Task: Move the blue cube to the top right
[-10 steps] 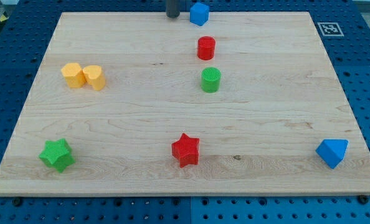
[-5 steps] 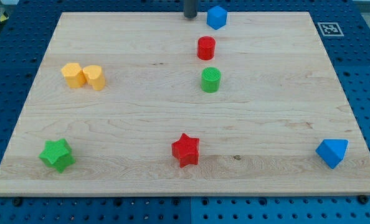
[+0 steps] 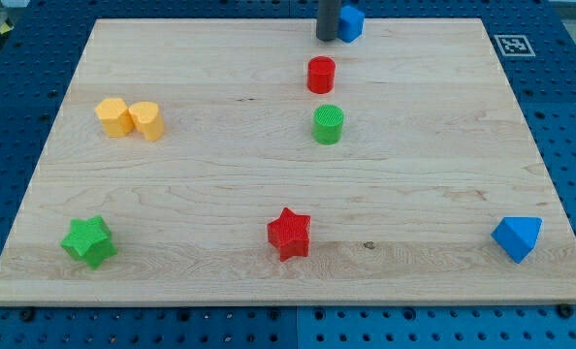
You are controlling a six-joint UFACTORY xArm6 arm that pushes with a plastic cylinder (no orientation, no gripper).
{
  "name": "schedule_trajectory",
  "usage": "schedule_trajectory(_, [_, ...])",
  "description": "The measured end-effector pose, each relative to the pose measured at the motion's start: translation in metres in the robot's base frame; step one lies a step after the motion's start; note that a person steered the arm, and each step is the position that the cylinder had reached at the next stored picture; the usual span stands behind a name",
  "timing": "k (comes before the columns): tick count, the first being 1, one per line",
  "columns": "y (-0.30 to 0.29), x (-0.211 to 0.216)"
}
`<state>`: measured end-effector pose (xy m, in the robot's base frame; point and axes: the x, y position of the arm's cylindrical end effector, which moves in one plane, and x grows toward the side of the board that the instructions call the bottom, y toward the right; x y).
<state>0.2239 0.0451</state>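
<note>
The blue cube (image 3: 351,22) sits at the board's top edge, a little right of centre. My tip (image 3: 327,37) is the lower end of a dark rod coming down from the view's top. It stands right against the cube's left side and hides that side. The top right corner of the wooden board (image 3: 463,58) lies well to the cube's right.
A red cylinder (image 3: 321,75) and a green cylinder (image 3: 328,125) stand below my tip. Two yellow blocks (image 3: 130,118) sit at left. A green star (image 3: 87,241), a red star (image 3: 289,234) and a blue wedge-shaped block (image 3: 517,237) lie along the bottom. A marker tag (image 3: 514,45) is off the board's top right corner.
My tip has moved right along the top edge, and the blue cube has slid right ahead of it. The other blocks have not moved.
</note>
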Motion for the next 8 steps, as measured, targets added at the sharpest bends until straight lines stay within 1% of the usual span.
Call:
schedule_trajectory(1, [-0.013, -0.01])
schedule_trajectory(3, [0.027, -0.01])
schedule_trajectory(4, [0.031, -0.01])
schedule_trajectory(5, [0.016, -0.011])
schedule_trajectory(6, [0.009, -0.031])
schedule_trajectory(7, [0.009, -0.03])
schedule_trajectory(8, [0.009, -0.021])
